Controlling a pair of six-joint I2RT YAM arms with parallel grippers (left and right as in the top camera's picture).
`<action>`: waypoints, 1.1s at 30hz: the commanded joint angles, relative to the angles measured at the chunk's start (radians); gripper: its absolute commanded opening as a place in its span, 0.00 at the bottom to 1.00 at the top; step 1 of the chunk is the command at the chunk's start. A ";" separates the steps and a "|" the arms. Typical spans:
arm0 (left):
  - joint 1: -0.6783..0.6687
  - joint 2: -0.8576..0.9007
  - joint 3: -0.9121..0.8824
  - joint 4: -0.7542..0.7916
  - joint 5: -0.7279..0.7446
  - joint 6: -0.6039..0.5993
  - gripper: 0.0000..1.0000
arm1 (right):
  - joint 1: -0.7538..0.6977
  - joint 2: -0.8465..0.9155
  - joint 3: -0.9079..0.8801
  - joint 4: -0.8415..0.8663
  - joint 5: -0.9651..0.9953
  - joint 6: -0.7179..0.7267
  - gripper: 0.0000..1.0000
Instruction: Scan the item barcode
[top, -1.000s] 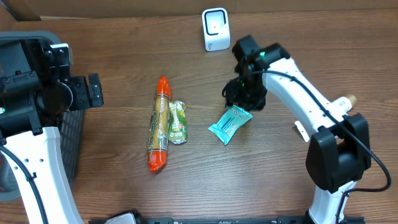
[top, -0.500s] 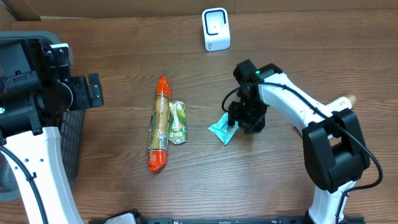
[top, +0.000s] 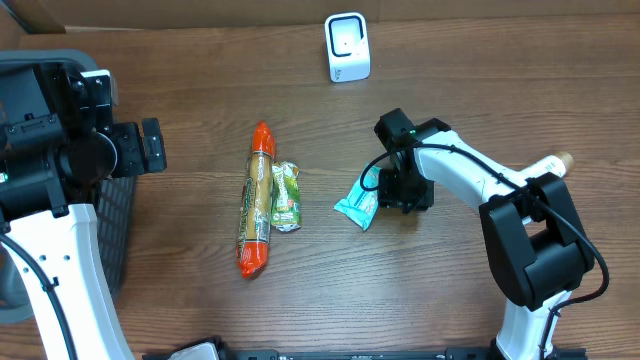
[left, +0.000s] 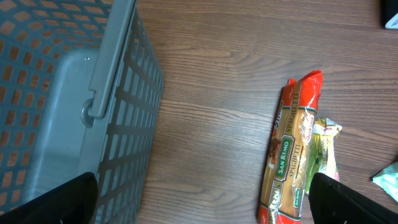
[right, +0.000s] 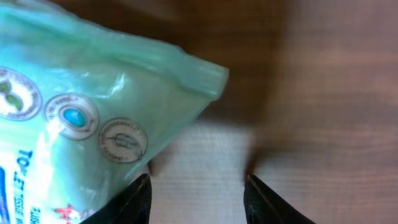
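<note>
A teal tissue packet (top: 357, 206) lies flat on the wooden table right of centre. My right gripper (top: 398, 192) is down at the packet's right end. In the right wrist view the packet (right: 81, 112) fills the upper left and its lower edge meets my left fingertip (right: 134, 202). Only bare table shows between the two fingertips of the right gripper (right: 198, 199), which is open. The white barcode scanner (top: 346, 47) stands at the back of the table. My left gripper (left: 201, 205) hangs wide open and holds nothing, high over the table's left side.
A long orange spaghetti pack (top: 256, 212) and a small green packet (top: 286, 196) lie side by side at the centre. The left wrist view shows the spaghetti pack (left: 292, 162) too. A grey mesh basket (left: 118, 93) stands at the left edge.
My right arm has swung from behind the teal packet toward the front and dropped to the packet's right end. Its jaws have narrowed. The left arm has stayed still.
</note>
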 joint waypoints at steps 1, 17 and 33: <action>-0.002 0.000 0.008 0.003 -0.005 0.016 1.00 | -0.003 0.000 0.001 0.085 0.043 -0.085 0.49; -0.002 0.000 0.008 0.003 -0.005 0.016 0.99 | -0.095 0.003 0.006 -0.010 -0.369 -0.164 0.62; -0.002 0.000 0.008 0.003 -0.005 0.016 1.00 | -0.054 0.004 0.006 0.101 -0.417 -0.042 0.68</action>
